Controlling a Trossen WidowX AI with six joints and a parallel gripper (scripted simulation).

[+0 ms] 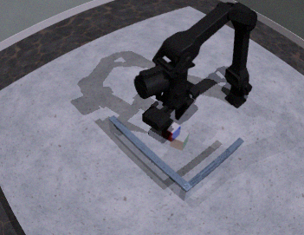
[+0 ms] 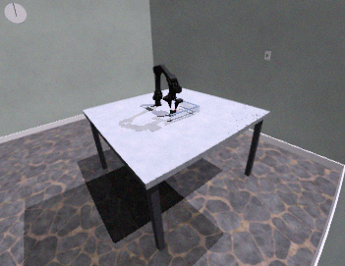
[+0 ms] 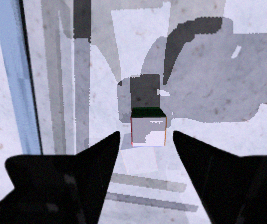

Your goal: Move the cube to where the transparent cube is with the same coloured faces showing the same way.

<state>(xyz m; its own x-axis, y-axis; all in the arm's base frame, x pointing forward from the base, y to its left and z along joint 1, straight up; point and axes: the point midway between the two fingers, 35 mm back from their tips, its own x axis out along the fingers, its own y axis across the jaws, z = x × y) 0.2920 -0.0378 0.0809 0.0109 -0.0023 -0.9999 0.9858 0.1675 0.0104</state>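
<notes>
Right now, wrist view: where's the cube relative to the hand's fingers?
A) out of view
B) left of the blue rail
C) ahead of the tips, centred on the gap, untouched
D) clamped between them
C: the cube sits beyond the open hand, lined up with the gap, touching neither finger.

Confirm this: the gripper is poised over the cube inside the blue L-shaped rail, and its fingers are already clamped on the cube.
Not clamped. In the wrist view the gripper is open, its fingers apart from the cube, which lies beyond the tips. The rest holds: the top view shows it over the cube inside the rail.
</notes>
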